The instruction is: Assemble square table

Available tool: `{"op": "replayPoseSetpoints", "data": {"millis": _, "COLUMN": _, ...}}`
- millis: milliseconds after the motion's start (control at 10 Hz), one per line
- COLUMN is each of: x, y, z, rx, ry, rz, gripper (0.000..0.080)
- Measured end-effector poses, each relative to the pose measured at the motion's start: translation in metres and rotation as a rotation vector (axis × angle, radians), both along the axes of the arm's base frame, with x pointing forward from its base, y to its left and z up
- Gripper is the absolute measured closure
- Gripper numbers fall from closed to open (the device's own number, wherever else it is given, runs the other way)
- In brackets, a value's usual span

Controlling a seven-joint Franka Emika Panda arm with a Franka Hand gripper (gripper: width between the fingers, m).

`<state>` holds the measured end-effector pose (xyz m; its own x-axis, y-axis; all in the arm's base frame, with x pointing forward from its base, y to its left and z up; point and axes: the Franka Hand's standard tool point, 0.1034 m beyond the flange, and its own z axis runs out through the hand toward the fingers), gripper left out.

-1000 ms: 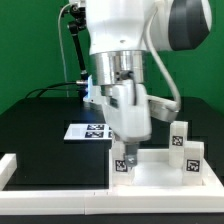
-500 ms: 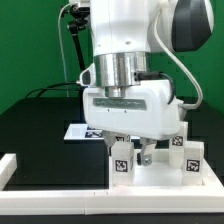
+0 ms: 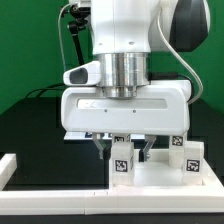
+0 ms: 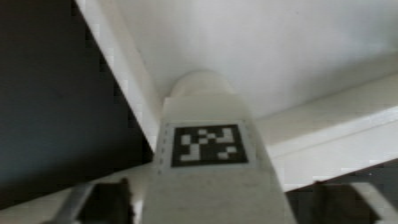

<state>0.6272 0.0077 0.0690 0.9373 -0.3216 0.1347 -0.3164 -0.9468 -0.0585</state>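
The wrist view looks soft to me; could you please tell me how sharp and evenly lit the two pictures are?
Wrist view: blurry throughout, the tag on the leg block readable but fuzzy, the white table top shaded grey. Exterior view: sharper and evenly lit, the black table dark, with no strong glare.

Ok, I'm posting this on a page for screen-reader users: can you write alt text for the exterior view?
A large white robot arm reaches straight down, its jaws on either side of a small white tagged leg block standing on a white square tabletop. More tagged leg blocks stand toward the exterior view's right, on the same white tabletop against a green backdrop.
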Motion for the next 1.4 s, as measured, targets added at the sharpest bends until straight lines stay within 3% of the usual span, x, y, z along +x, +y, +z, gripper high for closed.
{"op": "replayPoseSetpoints", "data": {"millis": 100, "x": -0.0001, "y": 0.0001, "z": -0.0002, "rx": 0.006, "ry": 0.001, "rz": -0.041, "gripper": 0.041}}
{"op": "replayPoseSetpoints", "data": {"millis": 200, "x": -0.0001, "y": 0.0001, "z": -0.0004, "rx": 0.021, "ry": 0.002, "rz": -0.136, "gripper": 0.041}}
{"op": "replayPoseSetpoints", "data": {"millis": 300, "x": -0.0002, "y": -0.0006, "z": -0.0005, "rx": 0.034, "ry": 0.003, "rz": -0.226, "gripper": 0.0511}}
{"op": "replayPoseSetpoints", "data": {"millis": 700, "x": -0.0006, "y": -0.0024, "z": -0.001, "rx": 0.104, "ry": 0.057, "rz": -0.765, "gripper": 0.0511}}
{"op": "replayPoseSetpoints", "data": {"millis": 1000, "x": -0.001, "y": -0.0044, "z": -0.0018, "rx": 0.267, "ry": 0.158, "rz": -1.317, "gripper": 0.0511}}
{"op": "replayPoseSetpoints", "data": {"millis": 1400, "x": -0.001, "y": -0.0054, "z": -0.0025, "rx": 0.289, "ry": 0.155, "rz": -1.492, "gripper": 0.0509}}
